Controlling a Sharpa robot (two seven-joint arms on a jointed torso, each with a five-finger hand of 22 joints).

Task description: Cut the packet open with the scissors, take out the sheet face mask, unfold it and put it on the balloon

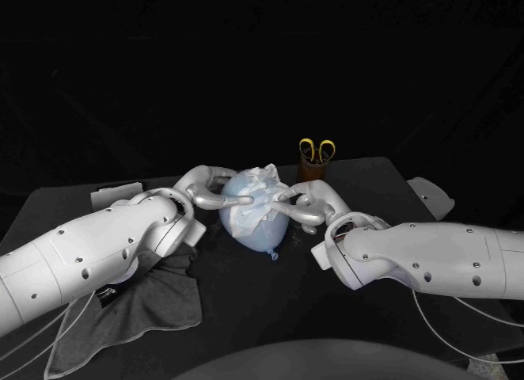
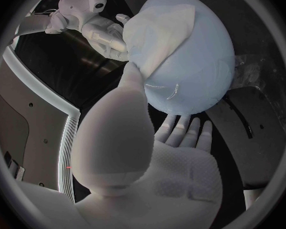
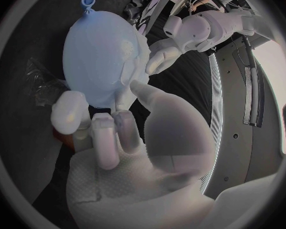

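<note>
Balloon sits mid-table, held in the left hand, knot end pointing toward the robot. Cannot tell if it rests on the table or is lifted off it. Sheet mask is out of its wrapper and lies crumpled over the far upper part of the balloon, bunched rather than spread flat. Left hand grasps the balloon from its side. In the left wrist view the thumb lies along the mask where it covers the balloon, with the fingers reaching underneath, likely a cradle so the round, light body cannot roll away. Right hand pinches the mask between thumb and fingertip. The right wrist view shows its fingers against the balloon, and the head view shows a fingertip at the mask's edge, probably to tug or smooth it. Neither hand is released. Scissors stand handles-up in a brown holder just behind, out of the work. A crinkled clear film, probably the emptied packet, lies beside the balloon. Grey cloth lies under the left arm. Judgement: cutting and extraction are done; spreading the mask remains.
</note>
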